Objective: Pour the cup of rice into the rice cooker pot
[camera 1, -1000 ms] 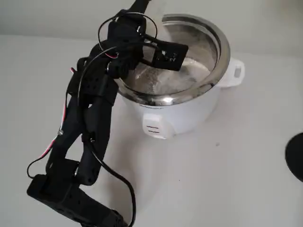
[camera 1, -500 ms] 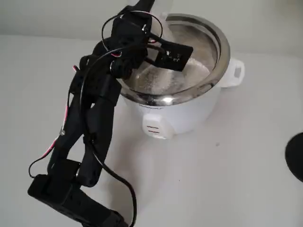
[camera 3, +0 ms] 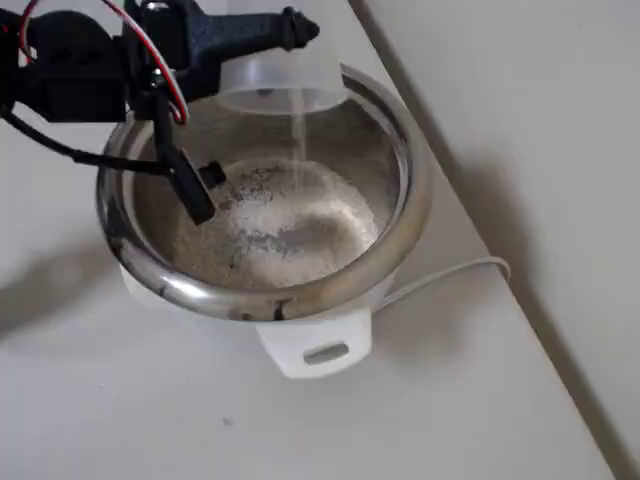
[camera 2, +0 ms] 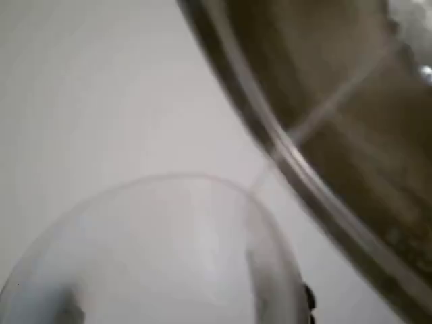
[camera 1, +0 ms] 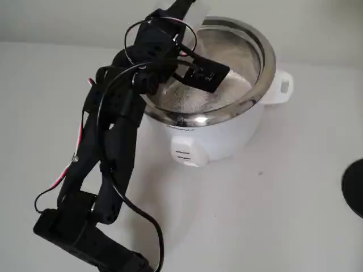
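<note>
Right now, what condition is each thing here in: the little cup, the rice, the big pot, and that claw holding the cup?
cup: tipped over the pot's rim, held by the gripper, pouring.
rice: a thin stream falling from the cup, a pile already on the pot's bottom.
rice cooker pot: upright in the white cooker, no lid on it, partly filled.
gripper: shut on the cup.

Black arm [camera 1: 108, 147], red-and-black cables [camera 1: 79, 133]
</note>
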{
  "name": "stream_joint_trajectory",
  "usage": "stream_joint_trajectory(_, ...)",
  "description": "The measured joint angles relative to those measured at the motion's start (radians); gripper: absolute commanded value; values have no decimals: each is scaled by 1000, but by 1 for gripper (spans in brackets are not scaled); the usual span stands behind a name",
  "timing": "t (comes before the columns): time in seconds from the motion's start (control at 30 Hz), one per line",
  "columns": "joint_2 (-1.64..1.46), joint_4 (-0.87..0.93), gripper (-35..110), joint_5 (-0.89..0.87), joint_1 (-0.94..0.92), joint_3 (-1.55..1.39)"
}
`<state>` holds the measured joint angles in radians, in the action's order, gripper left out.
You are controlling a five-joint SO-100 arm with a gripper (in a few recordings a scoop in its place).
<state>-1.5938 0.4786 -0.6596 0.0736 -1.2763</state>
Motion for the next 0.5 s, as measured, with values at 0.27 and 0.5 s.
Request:
stream_joint_trajectory(0.27,0,0,10,-51,-6,0)
stream_joint_trajectory(0.5,0,0,10,-17,-6,0)
